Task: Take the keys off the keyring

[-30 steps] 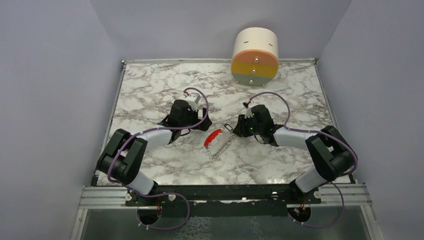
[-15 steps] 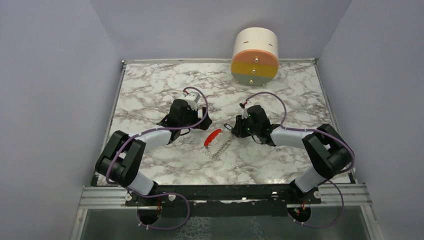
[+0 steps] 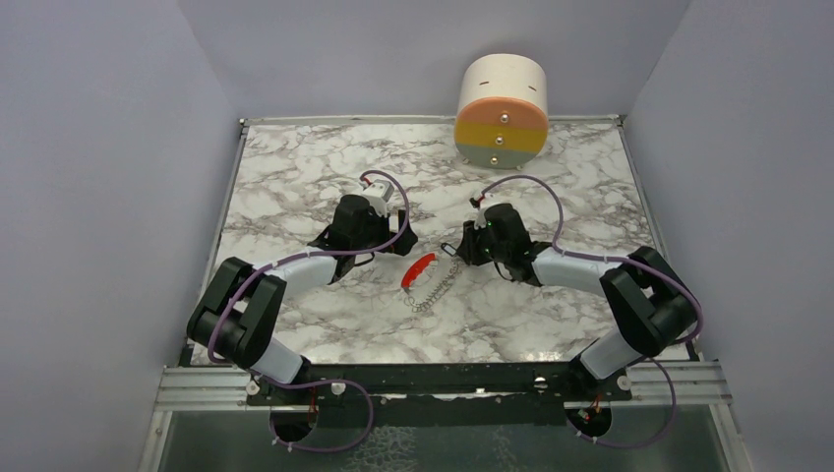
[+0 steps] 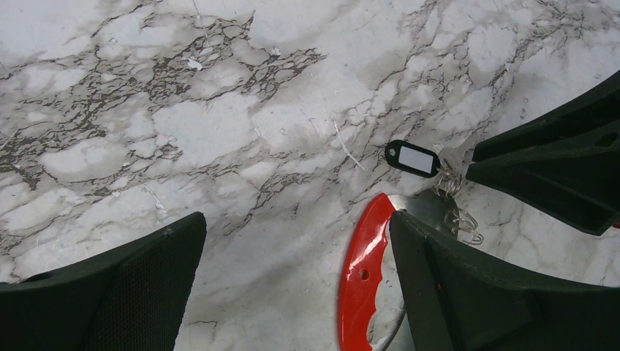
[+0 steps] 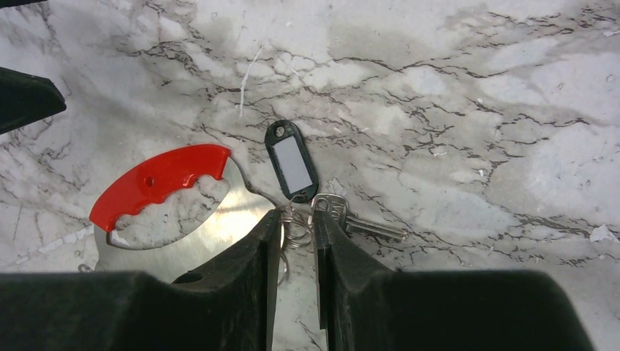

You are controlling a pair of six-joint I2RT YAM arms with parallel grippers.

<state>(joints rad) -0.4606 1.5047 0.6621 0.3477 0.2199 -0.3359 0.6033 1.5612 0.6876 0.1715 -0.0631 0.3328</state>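
**Top view.** A white, grey-veined marble bench (image 3: 295, 167) stands between plain lavender walls (image 3: 98, 197). A cream cylindrical drawer unit with orange, yellow and grey fronts (image 3: 502, 108) sits at the bench's far edge. The left hand (image 3: 391, 248) and right hand (image 3: 458, 252) face each other over the middle of the bench. Between them the keys lie flat: a red plastic-handled piece (image 3: 420, 267) and a silvery chain-like strip (image 3: 433, 290).

**Left wrist view.** The left hand (image 4: 297, 218) is spread wide and grasps nothing. One finger (image 4: 468, 292) lies just beside the red piece.

**Right wrist view.** The right hand (image 5: 296, 218) is clenched to a narrow gap on the thin silvery wire keyring (image 5: 296, 228), which rests on the marble. Gathered at it are the red piece, a black oval tag with a white label (image 5: 291, 161) and a small silver key (image 5: 358, 223).
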